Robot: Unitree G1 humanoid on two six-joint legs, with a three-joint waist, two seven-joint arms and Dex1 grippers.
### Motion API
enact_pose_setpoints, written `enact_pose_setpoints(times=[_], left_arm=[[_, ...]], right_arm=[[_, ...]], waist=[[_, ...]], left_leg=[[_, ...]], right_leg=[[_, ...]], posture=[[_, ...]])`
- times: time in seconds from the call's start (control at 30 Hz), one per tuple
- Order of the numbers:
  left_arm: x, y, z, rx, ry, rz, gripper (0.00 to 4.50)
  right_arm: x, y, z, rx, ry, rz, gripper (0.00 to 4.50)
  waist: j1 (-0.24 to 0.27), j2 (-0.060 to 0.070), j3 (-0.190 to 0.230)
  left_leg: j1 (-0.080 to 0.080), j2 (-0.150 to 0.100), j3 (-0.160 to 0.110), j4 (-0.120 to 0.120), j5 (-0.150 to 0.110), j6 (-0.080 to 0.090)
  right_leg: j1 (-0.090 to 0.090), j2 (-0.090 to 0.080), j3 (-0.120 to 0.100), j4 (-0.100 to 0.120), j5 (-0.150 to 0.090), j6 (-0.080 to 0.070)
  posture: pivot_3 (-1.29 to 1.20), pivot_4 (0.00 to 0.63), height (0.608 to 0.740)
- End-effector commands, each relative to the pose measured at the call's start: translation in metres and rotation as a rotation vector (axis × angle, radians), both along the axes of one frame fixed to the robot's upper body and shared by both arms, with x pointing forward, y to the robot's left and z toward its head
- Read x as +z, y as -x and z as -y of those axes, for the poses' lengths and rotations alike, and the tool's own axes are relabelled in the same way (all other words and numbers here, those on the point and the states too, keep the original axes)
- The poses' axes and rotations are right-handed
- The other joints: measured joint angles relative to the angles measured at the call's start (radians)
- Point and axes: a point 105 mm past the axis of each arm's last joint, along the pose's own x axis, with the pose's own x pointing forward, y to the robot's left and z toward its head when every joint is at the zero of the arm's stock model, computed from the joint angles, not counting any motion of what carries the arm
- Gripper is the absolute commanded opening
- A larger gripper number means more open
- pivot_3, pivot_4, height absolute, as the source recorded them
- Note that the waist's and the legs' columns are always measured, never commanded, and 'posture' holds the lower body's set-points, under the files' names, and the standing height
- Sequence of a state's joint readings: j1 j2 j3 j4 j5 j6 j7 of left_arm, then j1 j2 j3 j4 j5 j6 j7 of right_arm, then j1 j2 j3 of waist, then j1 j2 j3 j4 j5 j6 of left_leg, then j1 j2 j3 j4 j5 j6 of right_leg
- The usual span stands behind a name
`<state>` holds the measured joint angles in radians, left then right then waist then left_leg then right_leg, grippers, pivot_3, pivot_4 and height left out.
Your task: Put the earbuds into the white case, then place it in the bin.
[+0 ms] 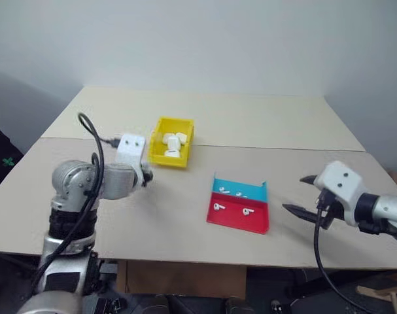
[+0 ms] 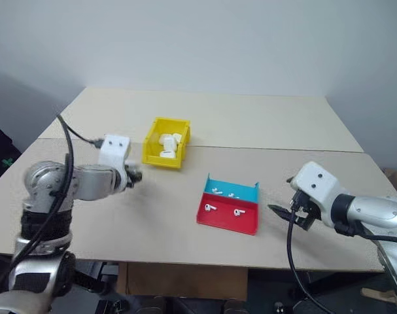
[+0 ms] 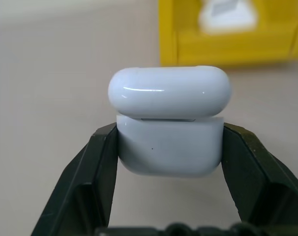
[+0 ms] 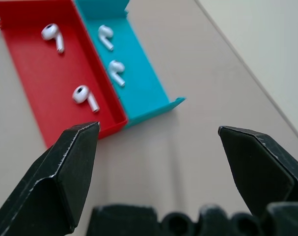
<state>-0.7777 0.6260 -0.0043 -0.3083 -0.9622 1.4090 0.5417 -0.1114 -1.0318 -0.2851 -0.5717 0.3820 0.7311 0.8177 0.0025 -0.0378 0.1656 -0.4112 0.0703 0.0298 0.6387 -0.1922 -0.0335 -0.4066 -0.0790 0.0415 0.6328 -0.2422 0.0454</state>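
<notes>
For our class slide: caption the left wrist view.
Left tool grips a white earbud case, lid slightly ajar, near the yellow bin.

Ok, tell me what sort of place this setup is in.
Probably a lab or test room set up for robot practice, not a home. Plain beige tabletops stand against bare white walls, holding only staged props: a small yellow plastic bin of white cases and a flat red-and-blue tray of tiny white earbuds.

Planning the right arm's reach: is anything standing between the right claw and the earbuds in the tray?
Nothing visible does. The right claw is open, with bare table between it and the red-and-blue tray. Four earbuds lie uncovered there, two in each half. The left claw holds the white case off by the yellow bin.
</notes>
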Motion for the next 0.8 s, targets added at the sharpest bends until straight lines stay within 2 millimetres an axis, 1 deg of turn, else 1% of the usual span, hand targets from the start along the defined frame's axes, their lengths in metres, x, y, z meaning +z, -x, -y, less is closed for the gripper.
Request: enact_pose_setpoints(times=[0.03, 0.1, 0.13, 0.17, 0.2, 0.23, 0.27, 0.3, 0.33, 0.37, 0.43, 0.5, 0.57, 0.6, 0.63, 0.7, 0.77, 0.8], left_arm=[[0.032, 0.002, 0.026, -0.244, 0.07, 0.252, 2.78], [0.043, 0.005, 0.039, -0.355, 0.124, 0.336, 2.78], [0.046, 0.008, 0.046, -0.43, 0.188, 0.362, 2.78], [0.052, 0.016, 0.055, -0.553, 0.294, 0.42, 2.78], [0.056, 0.022, 0.059, -0.637, 0.361, 0.472, 2.78], [0.048, 0.022, 0.06, -0.645, 0.325, 0.49, 2.78], [0.042, 0.026, 0.065, -0.713, 0.302, 0.562, 2.78], [0.042, 0.033, 0.07, -0.789, 0.273, 0.693, 2.78], [0.038, 0.04, 0.074, -0.843, 0.241, 0.785, 2.78], [0.031, 0.046, 0.077, -0.897, 0.235, 0.813, 2.78], [0.02, 0.048, 0.08, -0.958, 0.24, 0.806, 2.78], [0.006, 0.052, 0.083, -1.05, 0.291, 0.794, 2.78], [-0.005, 0.059, 0.079, -1.092, 0.42, 0.831, 2.78], [-0.01, 0.066, 0.077, -1.13, 0.485, 0.855, 2.78], [-0.016, 0.071, 0.075, -1.183, 0.515, 0.84, 2.78], [-0.028, 0.082, 0.074, -1.29, 0.506, 0.785, 2.78], [-0.032, 0.092, 0.07, -1.382, 0.509, 0.761, 2.78], [-0.033, 0.095, 0.068, -1.399, 0.52, 0.76, 2.78]], right_arm=[[0.014, 0.004, -0.012, 0.076, 0.026, -0.071, 4.5], [0.019, 0.004, -0.023, 0.121, 0.047, -0.091, 4.5], [0.021, 0.004, -0.029, 0.154, 0.076, -0.086, 4.5], [0.022, 0.007, -0.036, 0.207, 0.094, -0.088, 4.5], [0.022, 0.009, -0.04, 0.241, 0.104, -0.093, 4.5], [0.023, 0.011, -0.045, 0.295, 0.133, -0.065, 4.5], [0.022, 0.013, -0.05, 0.344, 0.159, -0.067, 4.5], [0.021, 0.013, -0.052, 0.376, 0.186, -0.069, 4.5], [0.021, 0.012, -0.054, 0.394, 0.198, -0.071, 4.5], [0.021, 0.01, -0.056, 0.408, 0.208, -0.079, 4.5], [0.021, 0.007, -0.058, 0.427, 0.233, -0.079, 4.5], [0.017, 0.007, -0.063, 0.505, 0.364, -0.044, 4.5], [0.009, 0.005, -0.065, 0.557, 0.51, -0.039, 4.5], [0.007, 0.002, -0.068, 0.562, 0.527, -0.044, 4.5], [0.007, -0.002, -0.072, 0.558, 0.519, -0.049, 4.5], [0.008, -0.008, -0.081, 0.549, 0.503, -0.059, 4.5], [0.006, -0.008, -0.089, 0.553, 0.502, -0.123, 4.5], [0.004, -0.008, -0.093, 0.562, 0.509, -0.145, 4.5]], waist=[[-0.003, 0.003, 0.0], [0.0, 0.002, 0.001], [0.0, 0.002, 0.001], [0.003, 0.002, 0.001], [0.005, 0.002, 0.001], [0.007, 0.002, 0.001], [0.007, 0.002, 0.001], [0.007, 0.003, 0.0], [0.008, 0.004, 0.0], [0.008, 0.004, 0.0], [0.008, 0.004, 0.0], [0.008, 0.004, 0.0], [0.006, 0.007, -0.001], [0.005, 0.007, -0.001], [0.002, 0.007, -0.001], [-0.008, 0.006, -0.001], [-0.015, 0.007, -0.001], [-0.016, 0.008, -0.001]], left_leg=[[0.0, 0.0, 0.0, 0.0, 0.0, 0.0], [0.0, 0.0, 0.001, 0.0, 0.0, 0.0], [0.0, 0.0, 0.001, 0.0, 0.0, 0.0], [-0.001, 0.0, 0.0, 0.0, 0.0, 0.0], [-0.001, 0.0, 0.0, 0.001, 0.0, 0.001], [-0.003, 0.0, 0.0, 0.001, 0.0, 0.001], [-0.004, 0.0, 0.0, 0.002, 0.0, 0.001], [-0.004, 0.0, 0.0, 0.002, -0.001, 0.002], [-0.004, 0.0, 0.001, 0.002, -0.001, 0.003], [-0.004, 0.0, 0.002, 0.003, -0.001, 0.003], [-0.005, 0.0, 0.002, 0.005, -0.001, 0.003], [-0.005, 0.0, 0.001, 0.005, -0.001, 0.003], [-0.004, 0.0, 0.002, 0.005, -0.001, 0.004], [-0.004, 0.0, 0.002, 0.005, -0.001, 0.004], [-0.004, 0.0, 0.002, 0.005, -0.001, 0.005], [-0.005, 0.001, 0.002, 0.005, -0.002, 0.005], [-0.007, 0.002, 0.002, 0.005, -0.001, 0.005], [-0.008, 0.002, 0.002, 0.005, -0.001, 0.005]], right_leg=[[0.0, 0.0, 0.0, -0.001, 0.0, 0.0], [0.001, 0.0, 0.0, -0.001, 0.0, 0.0], [0.001, 0.0, -0.001, -0.002, 0.001, -0.001], [0.0, 0.0, -0.001, -0.002, 0.001, -0.001], [0.001, 0.0, 0.0, -0.003, 0.001, -0.001], [0.001, 0.0, -0.001, -0.004, 0.001, -0.001], [0.0, 0.0, -0.001, -0.004, 0.001, -0.001], [0.0, 0.0, -0.001, -0.005, 0.001, -0.001], [0.0, -0.001, 0.0, -0.006, 0.002, 0.001], [0.0, -0.001, 0.0, -0.006, 0.002, 0.001], [0.0, -0.001, 0.0, -0.006, 0.002, 0.001], [0.0, -0.001, 0.0, -0.005, 0.003, 0.001], [0.0, -0.001, 0.0, -0.005, 0.003, 0.001], [0.0, -0.001, 0.0, -0.005, 0.003, 0.001], [0.0, -0.001, 0.0, -0.005, 0.003, 0.001], [-0.002, 0.0, 0.001, -0.004, 0.003, 0.002], [-0.005, 0.001, 0.001, -0.001, 0.003, 0.001], [-0.007, 0.001, 0.001, 0.0, 0.003, 0.001]], posture=[[0.0, 0.15, 0.74], [0.0, 0.15, 0.74], [0.0, 0.15, 0.74], [0.0, 0.15, 0.74], [0.0, 0.15, 0.74], [0.0, 0.15, 0.74], [0.0, 0.15, 0.74], [0.0, 0.15, 0.74], [0.0, 0.15, 0.74], [0.0, 0.15, 0.74], [0.0, 0.15, 0.74], [0.0, 0.15, 0.74], [0.0, 0.15, 0.74], [0.0, 0.15, 0.74], [0.0, 0.15, 0.74], [0.0, 0.15, 0.74], [0.0, 0.15, 0.74], [0.0, 0.15, 0.74]])
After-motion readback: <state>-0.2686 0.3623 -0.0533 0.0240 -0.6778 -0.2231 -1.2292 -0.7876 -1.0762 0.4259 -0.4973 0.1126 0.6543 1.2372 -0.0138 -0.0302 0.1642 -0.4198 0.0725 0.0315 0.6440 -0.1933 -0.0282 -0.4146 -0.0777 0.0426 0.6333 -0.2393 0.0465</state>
